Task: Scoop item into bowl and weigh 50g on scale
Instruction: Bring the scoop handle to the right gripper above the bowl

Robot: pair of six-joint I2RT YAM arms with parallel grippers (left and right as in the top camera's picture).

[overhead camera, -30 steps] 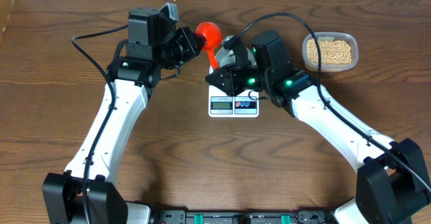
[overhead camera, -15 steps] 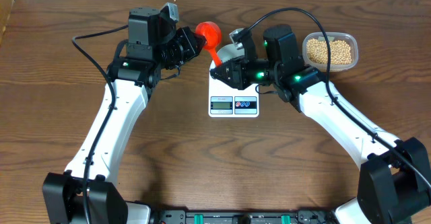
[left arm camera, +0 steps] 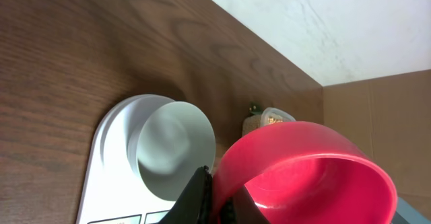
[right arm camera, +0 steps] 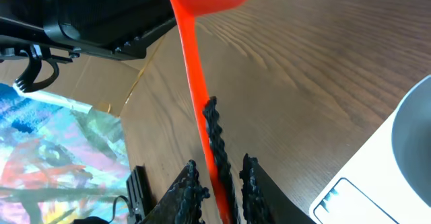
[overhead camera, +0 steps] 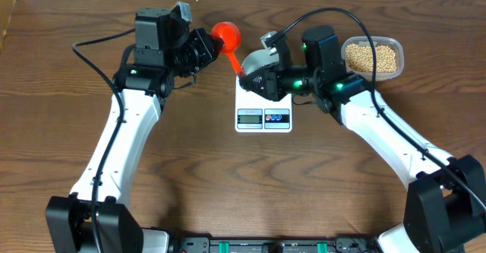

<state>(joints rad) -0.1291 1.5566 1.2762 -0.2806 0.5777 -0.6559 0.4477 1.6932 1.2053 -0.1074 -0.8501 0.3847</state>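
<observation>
Scoop (overhead camera: 225, 34): cup pinched shut in left gripper (overhead camera: 213, 45), behind-left of scale (overhead camera: 263, 118). Right gripper (overhead camera: 244, 74) fingers narrow round the handle; handover likely. Bowl (left arm camera: 175, 143) on scale, empty. Beans (overhead camera: 370, 55) in tub, right of scale.

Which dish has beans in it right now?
The clear rounded-rectangular plastic container at far right, full of tan beans; the small white bowl on the flat white scale is empty.
</observation>
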